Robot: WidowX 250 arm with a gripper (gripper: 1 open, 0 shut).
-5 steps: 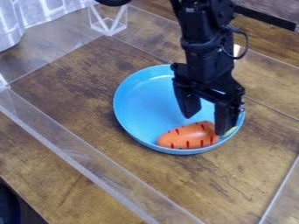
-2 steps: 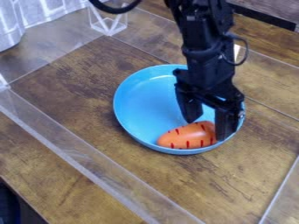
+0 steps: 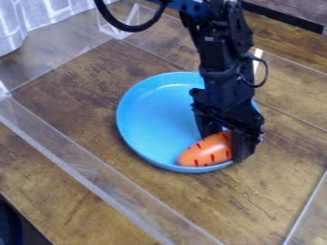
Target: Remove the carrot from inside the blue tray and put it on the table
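Resting against the near rim of the blue tray [image 3: 143,110], the carrot [image 3: 205,151] lies tilted, leafy end hidden between the fingers. Above it, the gripper [image 3: 234,144], wide a moment ago, has dropped and clamped onto the carrot. Beyond the tray, the table [image 3: 76,81] awaits; lifting likely comes next.

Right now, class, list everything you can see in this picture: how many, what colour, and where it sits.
small orange toy carrot: one, orange with dark grooves, lying in the near right part of the tray, between the claw's fingers
round shallow bright blue plastic tray: one, blue, middle of the table
dark brown wood-plank table: one, brown, under everything
clear acrylic walls: transparent, along the table's edges
black robot arm: one, reaching down from the top
claw: one, black, shut on the carrot
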